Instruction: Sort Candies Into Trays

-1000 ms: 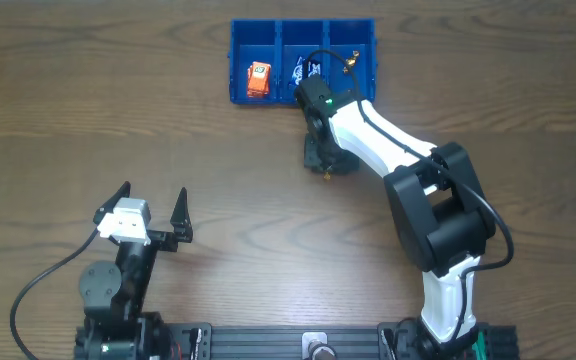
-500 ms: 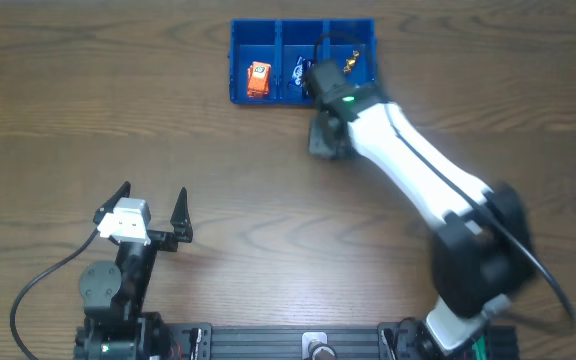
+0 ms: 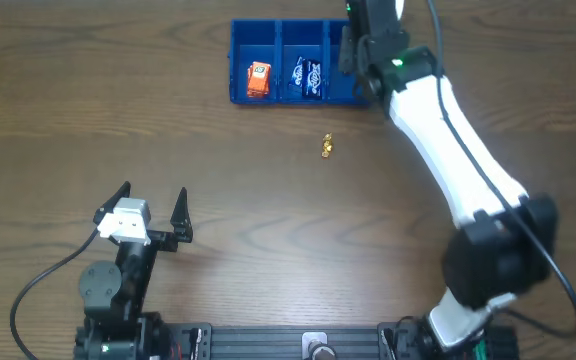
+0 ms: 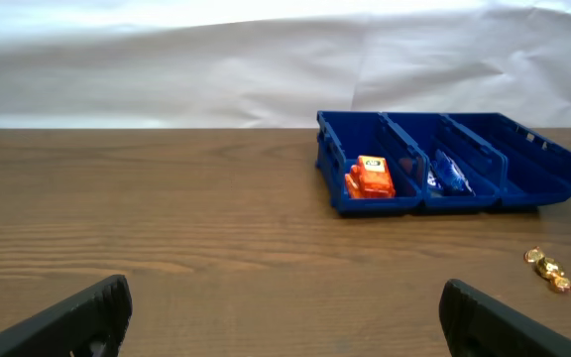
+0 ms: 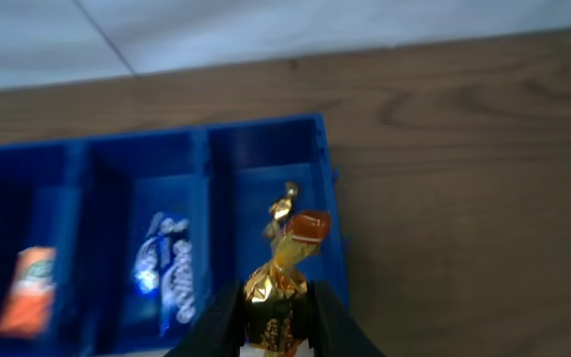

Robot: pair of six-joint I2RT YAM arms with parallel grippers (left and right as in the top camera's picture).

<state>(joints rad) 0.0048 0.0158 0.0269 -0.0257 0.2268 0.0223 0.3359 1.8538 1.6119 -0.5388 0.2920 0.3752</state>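
The right tool (image 5: 276, 315) has moved from just in front of the tray to above its right compartment, clamped on a gold foil candy (image 5: 284, 260). Light and crinkly, it is likely best pinched at its body, as now; the twisted tip would slip. A loose candy (image 3: 327, 147), also gold, lies on the counter. An orange candy (image 3: 259, 79) and two blue candies (image 3: 308, 75) occupy the other compartments. The left tool (image 3: 153, 197) rests wide open, empty, well apart.

The left arm is folded close to its base, and the left hand (image 3: 152, 195) has its two fingers spread wide apart. The right arm is stretched far out from its base, the right hand (image 5: 277, 322) clamped on a gold-wrapped candy (image 5: 284, 266).
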